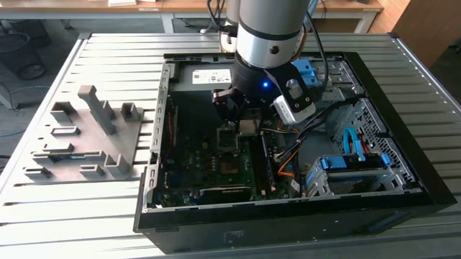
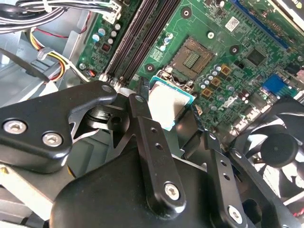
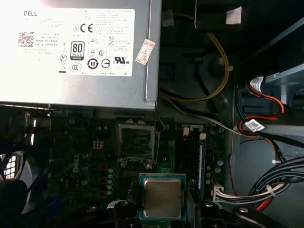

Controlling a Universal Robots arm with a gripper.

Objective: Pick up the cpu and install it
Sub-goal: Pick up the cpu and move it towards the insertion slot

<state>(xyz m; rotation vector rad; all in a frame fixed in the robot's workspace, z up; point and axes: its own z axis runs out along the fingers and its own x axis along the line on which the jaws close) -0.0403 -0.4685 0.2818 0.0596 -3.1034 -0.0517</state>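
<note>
Two jaws clamp cpu near socket — memory slots alongside, fan close.

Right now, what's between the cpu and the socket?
Only a strip of motherboard with small soldered parts, in the first wrist view, separates the cpu from the socket.

Table: slatted; an open computer case and a grey fixture are carried side by side.
Motherboard: green, laid flat in the case.
Fan: black, mounted beside the motherboard.
</note>
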